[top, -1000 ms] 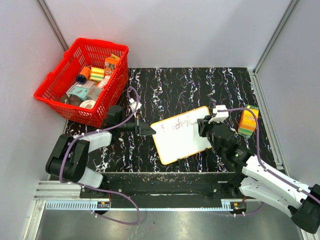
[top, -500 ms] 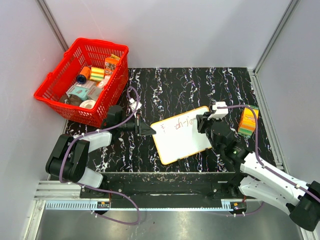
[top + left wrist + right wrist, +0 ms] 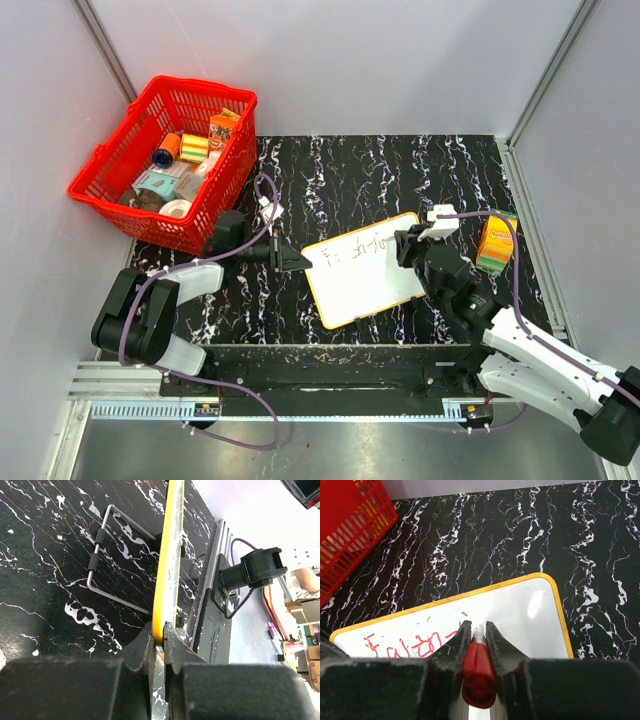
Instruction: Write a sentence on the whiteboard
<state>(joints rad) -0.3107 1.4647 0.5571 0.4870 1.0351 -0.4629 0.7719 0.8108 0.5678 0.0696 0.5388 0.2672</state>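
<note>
Right pincer (image 3: pixel 478 626) gripping marker (image 3: pixel 479 675), left pincer (image 3: pixel 158 628) gripping whiteboard (image 3: pixel 530 615) (its rim)

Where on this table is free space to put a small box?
Bare: the far strip of table behind the whiteboard, between red basket and orange carton. Crowded: the whiteboard's sides, where the left gripper clamps its edge and the right gripper holds a marker.

The whiteboard (image 3: pixel 360 285) stands tilted on the table (image 3: pixel 400 170), basket (image 3: pixel 160 222) behind-left, perhaps a carton (image 3: pixel 496 243) right.
</note>
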